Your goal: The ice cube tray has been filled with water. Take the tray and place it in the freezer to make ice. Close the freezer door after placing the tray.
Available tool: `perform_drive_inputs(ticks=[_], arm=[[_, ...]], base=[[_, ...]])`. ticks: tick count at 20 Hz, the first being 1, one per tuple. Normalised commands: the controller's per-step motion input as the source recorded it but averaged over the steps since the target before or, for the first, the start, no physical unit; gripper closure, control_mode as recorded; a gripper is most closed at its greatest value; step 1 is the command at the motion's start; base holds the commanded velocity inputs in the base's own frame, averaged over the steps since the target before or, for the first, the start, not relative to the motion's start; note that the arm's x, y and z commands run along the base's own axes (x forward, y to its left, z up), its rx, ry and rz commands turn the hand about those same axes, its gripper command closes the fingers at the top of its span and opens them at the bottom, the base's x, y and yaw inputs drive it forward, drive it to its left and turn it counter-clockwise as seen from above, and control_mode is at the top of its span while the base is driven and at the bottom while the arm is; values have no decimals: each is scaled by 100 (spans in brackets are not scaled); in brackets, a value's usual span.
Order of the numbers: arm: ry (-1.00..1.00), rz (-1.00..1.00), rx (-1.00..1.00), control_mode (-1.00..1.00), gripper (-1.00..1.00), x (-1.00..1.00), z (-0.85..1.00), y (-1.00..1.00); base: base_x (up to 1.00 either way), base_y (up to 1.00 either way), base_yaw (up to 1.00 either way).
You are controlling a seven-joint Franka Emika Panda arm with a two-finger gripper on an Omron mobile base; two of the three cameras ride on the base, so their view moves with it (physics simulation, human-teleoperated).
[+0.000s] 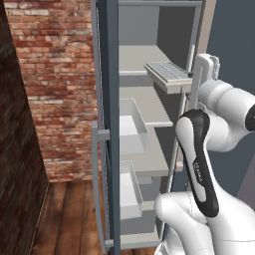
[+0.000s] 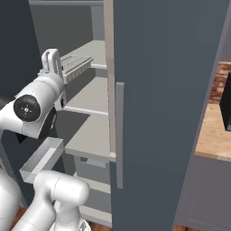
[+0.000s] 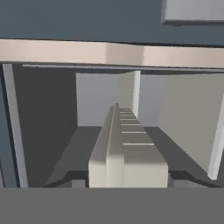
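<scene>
While gripped, ice cube tray (image 1: 168,74) seemingly hovers at freezer's opening.

tray (image 1: 168,73): pale, matt, plastic-looking, gridded
freezer (image 2: 171,90): slate-blue, smooth, matt
shelves (image 1: 144,107): smooth, off-white, matt
wall (image 1: 57,74), upper left: rough red brick
floor (image 1: 69,214), lower left: brown wood planks

Brick wall (image 1: 57,74) — wooden floor (image 1: 69,214)

ice cube tray (image 1: 167,74) above freezer (image 1: 149,164) shelf
</scene>
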Motion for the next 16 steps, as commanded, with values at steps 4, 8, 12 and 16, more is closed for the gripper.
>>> perform_drive_inputs(ticks=[4,8,12,16], arm=[[0,-6,11,-100,100,1,0,5],[0,-2,6,-100,100,2,2,5],[0,0,1,-100,100,10,9,6],[0,0,0,-100,100,14,14,3]], base=[[0,0,0],[0,0,0],[0,0,0],[0,0,0]])
